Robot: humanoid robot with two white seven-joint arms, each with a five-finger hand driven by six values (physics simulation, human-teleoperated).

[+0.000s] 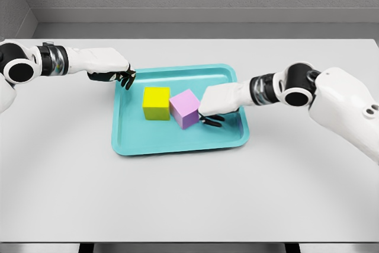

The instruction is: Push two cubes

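While the right hand presses curled fingers against the pink cube, it touches the yellow cube mid-frame; left hand also curled.

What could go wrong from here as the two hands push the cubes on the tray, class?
1. The right hand meets the pink cube near a corner, and that cube already sits turned, so a push may spin it rather than slide it.
2. The pink cube touches the yellow cube, so pushing one may shove the other off line.
3. The left hand sits at the tray's rim and may snag it, shifting the whole tray.
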